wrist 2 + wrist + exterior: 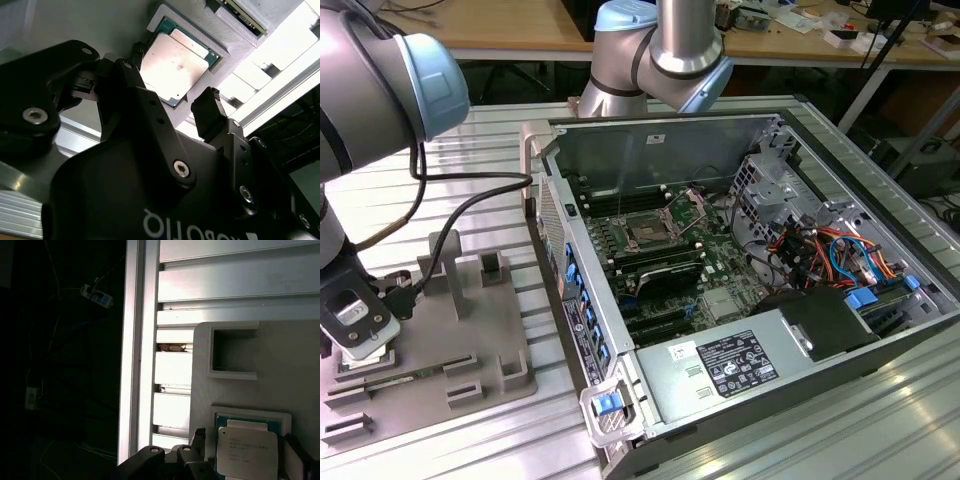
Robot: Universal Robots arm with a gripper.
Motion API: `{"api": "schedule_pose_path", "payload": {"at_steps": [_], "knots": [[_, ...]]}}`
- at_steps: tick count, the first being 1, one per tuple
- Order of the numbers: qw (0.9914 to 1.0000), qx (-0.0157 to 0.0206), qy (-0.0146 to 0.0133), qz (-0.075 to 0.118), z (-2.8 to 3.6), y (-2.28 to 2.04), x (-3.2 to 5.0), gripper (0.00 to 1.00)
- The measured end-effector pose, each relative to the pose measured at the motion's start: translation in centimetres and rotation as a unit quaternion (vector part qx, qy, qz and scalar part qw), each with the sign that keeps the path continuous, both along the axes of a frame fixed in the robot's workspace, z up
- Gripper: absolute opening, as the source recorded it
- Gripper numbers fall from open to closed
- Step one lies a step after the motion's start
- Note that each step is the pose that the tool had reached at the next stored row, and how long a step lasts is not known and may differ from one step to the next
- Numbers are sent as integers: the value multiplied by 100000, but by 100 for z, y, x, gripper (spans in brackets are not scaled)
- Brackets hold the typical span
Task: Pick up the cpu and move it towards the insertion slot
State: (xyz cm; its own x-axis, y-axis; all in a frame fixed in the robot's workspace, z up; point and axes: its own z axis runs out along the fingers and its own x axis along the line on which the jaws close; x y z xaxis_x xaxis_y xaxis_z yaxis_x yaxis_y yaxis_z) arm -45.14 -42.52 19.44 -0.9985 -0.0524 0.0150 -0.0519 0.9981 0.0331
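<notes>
While the cpu (247, 452) lies in its grey tray (470, 330), at eight o'clock from the insertion slot (645, 232) in the exterior view, the gripper (175, 75) straddles it, jaws wide. Risk: an off-centre pinch could tilt and jam it.

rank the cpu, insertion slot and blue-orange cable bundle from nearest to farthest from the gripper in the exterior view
1. cpu, in the grey tray right below the gripper, exterior view's left.
2. insertion slot, middle of the open case.
3. cable bundle, exterior view's right.
</notes>
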Motion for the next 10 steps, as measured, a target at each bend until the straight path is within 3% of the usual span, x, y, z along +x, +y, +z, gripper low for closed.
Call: {"api": "schedule_pose_path", "payload": {"at_steps": [4, 10], "knots": [[100000, -27, 8, -264, -4, -3, 15, 67], [99998, -36, 15, -571, -60, -25, 15, 67]]}}
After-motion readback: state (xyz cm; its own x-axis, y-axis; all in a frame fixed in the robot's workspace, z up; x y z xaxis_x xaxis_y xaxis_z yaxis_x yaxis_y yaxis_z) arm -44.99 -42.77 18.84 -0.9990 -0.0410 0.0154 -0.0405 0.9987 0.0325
